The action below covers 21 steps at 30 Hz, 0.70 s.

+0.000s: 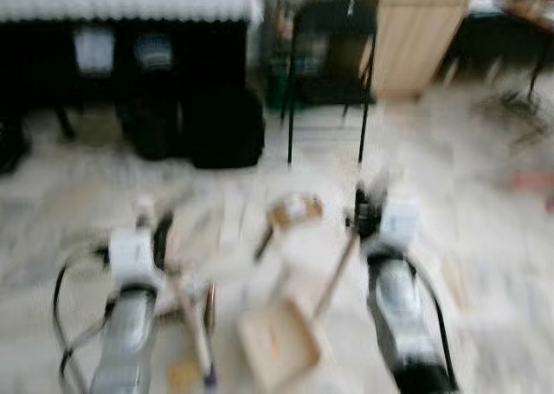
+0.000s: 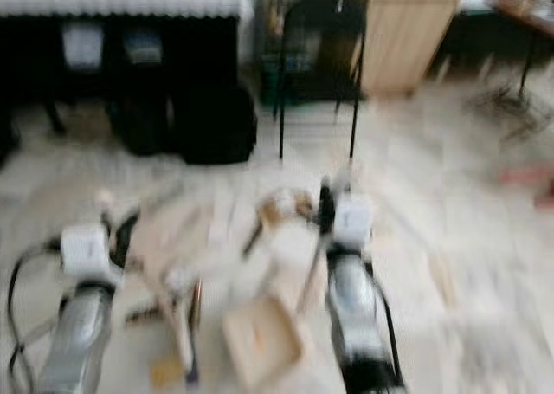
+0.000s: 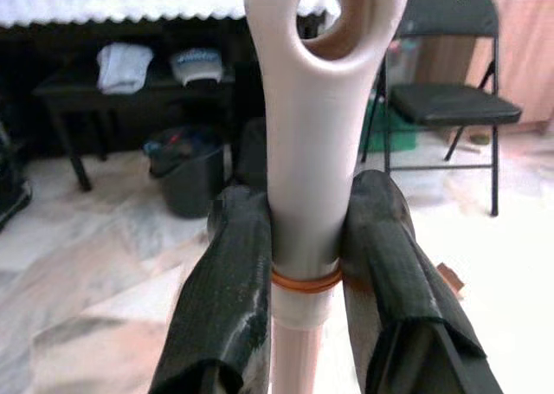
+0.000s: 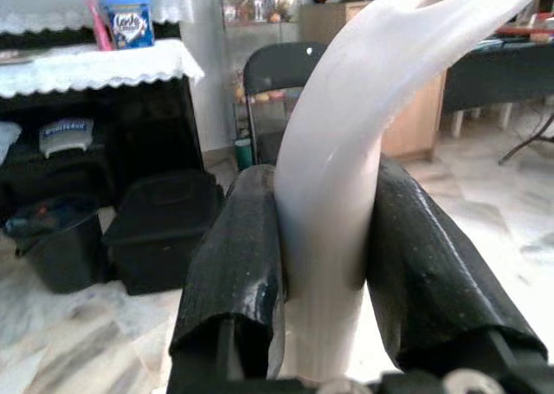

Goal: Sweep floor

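Floor (image 1: 485, 238) of pale marbled tile carries the whole work area, and the head views are blurred, so fine detail on it cannot be read. The left gripper (image 3: 307, 264) is closed firmly on the white broom handle (image 3: 316, 151), its two black fingers (image 3: 229, 290) pressing on either side just below the handle's hanging loop; this high grip probably gives leverage for swinging the brush end, which is too blurred in the head views to locate with confidence. The right gripper (image 4: 325, 264) is likewise clamped on the curved white dustpan handle (image 4: 346, 151), fingers bearing on both flanks of the stem. The beige dustpan (image 1: 277, 342) sits low on the floor between the two arms, near the robot's own side of the tile, its mouth apparently turned left towards the broom, with a small brownish patch of debris (image 1: 296, 210) ahead of the pan. Holding one tool in each gripper keeps pan and broom facing each other, so that sweepings can be driven straight into the pan. Beyond the debris stand a black folding chair (image 3: 450, 100), a dark bucket (image 3: 186, 164) and a black bin (image 4: 164, 229) under a table with a white lace cloth (image 4: 86, 65), all well apart from the tools and marking the far edge of the open floor. Collection appears not yet done.
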### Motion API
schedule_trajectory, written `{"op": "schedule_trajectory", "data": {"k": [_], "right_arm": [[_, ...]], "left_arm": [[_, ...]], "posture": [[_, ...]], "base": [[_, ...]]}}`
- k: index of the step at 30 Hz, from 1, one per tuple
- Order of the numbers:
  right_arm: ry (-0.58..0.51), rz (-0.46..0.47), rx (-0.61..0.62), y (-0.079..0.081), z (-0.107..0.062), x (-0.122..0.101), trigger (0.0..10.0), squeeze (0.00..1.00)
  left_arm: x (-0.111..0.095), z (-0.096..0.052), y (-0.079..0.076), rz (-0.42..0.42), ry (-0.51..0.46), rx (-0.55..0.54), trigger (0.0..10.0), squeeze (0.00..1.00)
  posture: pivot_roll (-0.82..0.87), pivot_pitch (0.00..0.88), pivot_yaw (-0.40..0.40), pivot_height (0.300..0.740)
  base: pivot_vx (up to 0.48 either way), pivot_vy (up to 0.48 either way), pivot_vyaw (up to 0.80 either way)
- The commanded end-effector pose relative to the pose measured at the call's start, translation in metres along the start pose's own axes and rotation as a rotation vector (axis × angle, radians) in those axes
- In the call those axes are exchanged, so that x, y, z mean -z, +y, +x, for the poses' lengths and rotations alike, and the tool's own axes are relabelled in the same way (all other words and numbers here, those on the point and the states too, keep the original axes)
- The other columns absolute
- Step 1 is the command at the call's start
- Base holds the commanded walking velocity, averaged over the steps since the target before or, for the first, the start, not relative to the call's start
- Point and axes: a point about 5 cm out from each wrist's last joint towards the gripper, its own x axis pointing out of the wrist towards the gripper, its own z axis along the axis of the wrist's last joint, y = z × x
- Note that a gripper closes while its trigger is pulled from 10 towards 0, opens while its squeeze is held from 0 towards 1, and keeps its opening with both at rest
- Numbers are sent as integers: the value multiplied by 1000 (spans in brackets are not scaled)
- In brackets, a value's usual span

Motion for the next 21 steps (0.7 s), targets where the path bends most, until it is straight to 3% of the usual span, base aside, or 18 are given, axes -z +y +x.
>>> {"op": "schedule_trajectory", "data": {"k": [1,9,21], "right_arm": [[-44,-13,-12,1,3,-8,10000,0],[-43,-12,-17,1,3,-8,10000,0],[-38,-11,-28,3,3,-8,10000,0]], "left_arm": [[-6,1,6,14,-33,-17,10000,0],[-8,1,9,12,-39,-36,10000,0],[-8,2,11,19,-43,-50,10000,0]], "posture": [[91,54,-35,740],[92,62,-38,740],[92,70,-42,740]], "base": [[0,0,0],[0,0,0],[0,386,0]]}}
